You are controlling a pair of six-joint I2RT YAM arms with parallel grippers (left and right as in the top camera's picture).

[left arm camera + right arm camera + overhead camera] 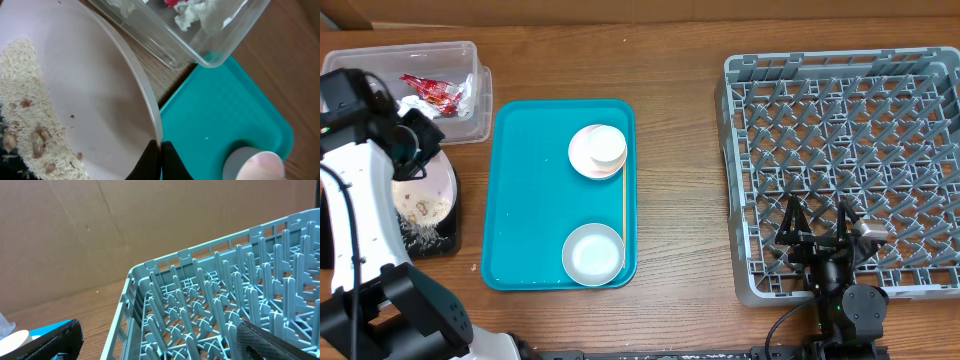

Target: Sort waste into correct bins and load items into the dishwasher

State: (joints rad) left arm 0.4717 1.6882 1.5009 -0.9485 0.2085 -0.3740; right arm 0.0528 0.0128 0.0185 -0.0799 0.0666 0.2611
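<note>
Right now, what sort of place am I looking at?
Probably a lab workbench staged as a dish-clearing station: a grey dish rack, a teal tray carrying a bowl, and a cardboard wall behind.

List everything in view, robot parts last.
tub: one, clear, top left
wrapper: one, red, in tub
napkin: one, white, in tub
plate: one, pink, over black tray
rice: some, white, on plate
black tray: one, far left
teal tray: one, centre
saucer: one, pink, teal tray
cup: one, white, on saucer
bowl: one, grey-blue, teal tray
chopstick: one, wooden, teal tray
rack: one, grey, right
left hand: shut on plate rim
right hand: open, over rack
</note>
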